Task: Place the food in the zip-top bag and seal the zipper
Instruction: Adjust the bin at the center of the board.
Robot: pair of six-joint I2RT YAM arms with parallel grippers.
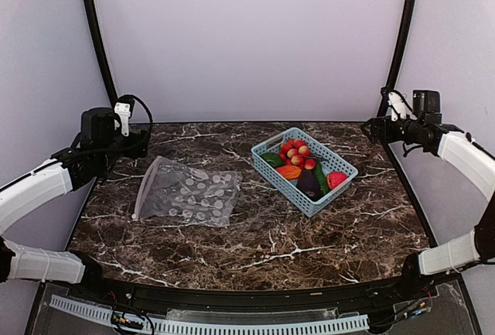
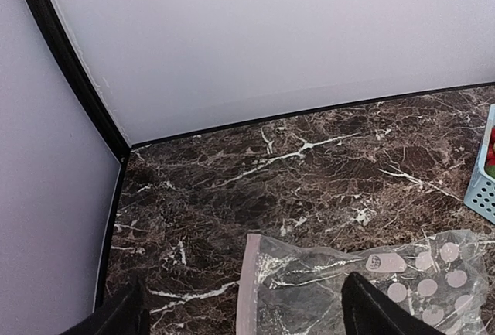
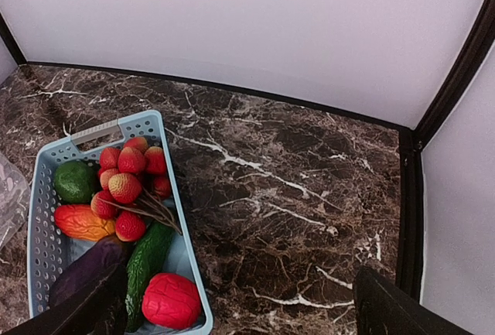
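Note:
The clear dotted zip-top bag (image 1: 187,193) lies flat on the left of the marble table, empty. Its pale zipper (image 1: 144,192) runs along its left edge. Bag (image 2: 371,285) and zipper (image 2: 249,288) also show in the left wrist view. The food lies in the light blue basket (image 1: 280,183): red-yellow ball cluster (image 1: 294,151), orange mango (image 1: 289,171), green cucumber (image 1: 320,174), purple eggplant (image 1: 309,185), red strawberry (image 1: 336,179). My left gripper (image 1: 145,145) hovers open behind the bag. My right gripper (image 1: 370,129) hovers open at the back right, beyond the basket.
The basket (image 3: 175,196) stands right of centre, turned at an angle; a round green fruit (image 3: 75,181) also lies in it. Pale walls and black corner posts (image 1: 97,37) close off the back and sides. The marble table (image 1: 271,250) ends at a cable rail in front.

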